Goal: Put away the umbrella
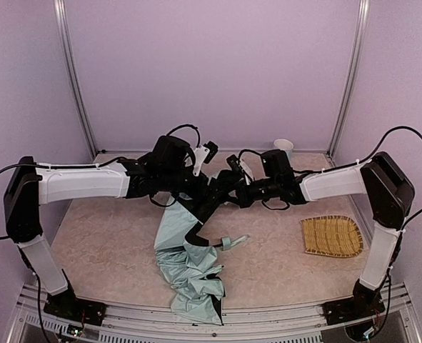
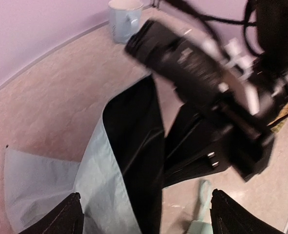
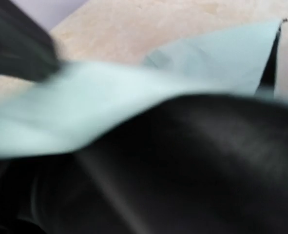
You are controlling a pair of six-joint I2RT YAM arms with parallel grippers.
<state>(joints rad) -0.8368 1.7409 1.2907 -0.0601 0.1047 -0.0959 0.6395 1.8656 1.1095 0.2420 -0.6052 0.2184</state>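
The umbrella (image 1: 186, 275) lay collapsed on the middle of the worktop (image 1: 111, 243). Its crumpled fabric ran down to the near edge, and its small handle (image 1: 232, 241) pointed right. The left third of the worktop lay bare, as did a strip along the far edge up to the mug (image 1: 283, 147) near the far right corner. A woven straw mat (image 1: 330, 236) sat close to the right edge, well apart from the umbrella.

Both arms met over the centre. The left gripper (image 2: 146, 214) hung above the canopy with its jaws wide apart, touching nothing. The right gripper (image 1: 226, 196) had its jaws together on a raised fold of the black lining.

The fabric was thin and matte, pale mint outside and black inside, and it fell in sharp creases. The worktop was mottled beige and the mat was coarse yellow weave with rounded corners.
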